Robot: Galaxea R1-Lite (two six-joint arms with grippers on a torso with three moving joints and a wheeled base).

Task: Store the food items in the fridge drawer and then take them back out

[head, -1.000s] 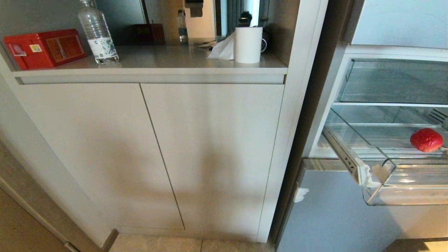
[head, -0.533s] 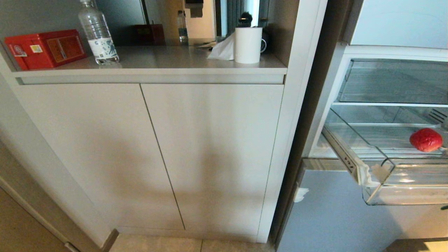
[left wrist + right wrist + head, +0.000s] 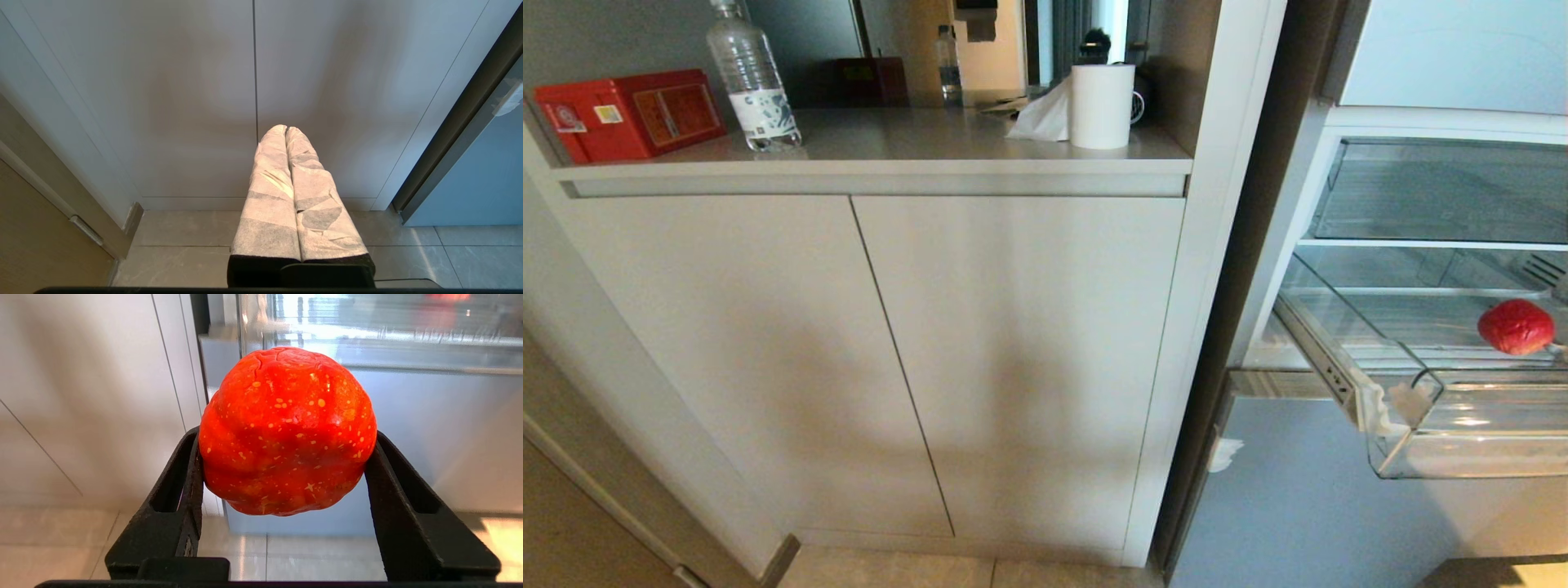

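Right wrist view, right hand [image 3: 286,457] gripping tomato [image 3: 286,428]

Glossy, dimpled red skin with pale flecks on the tomato [image 3: 286,433]. Clear, shiny plastic for the drawer [image 3: 1462,425]. Matt black plastic fingers [image 3: 179,490]; white fibrous wrapping on the left fingers [image 3: 269,192]. Smooth, matt white cabinet [image 3: 1013,351]. Glossy blue-grey fridge [image 3: 1298,506]. Polished floor tiles [image 3: 184,261].

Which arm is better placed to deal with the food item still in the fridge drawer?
Left, probably. The right gripper already holds one food item; the left gripper holds nothing, fingers together, facing the white cabinet. The other food item lies in the fridge drawer.
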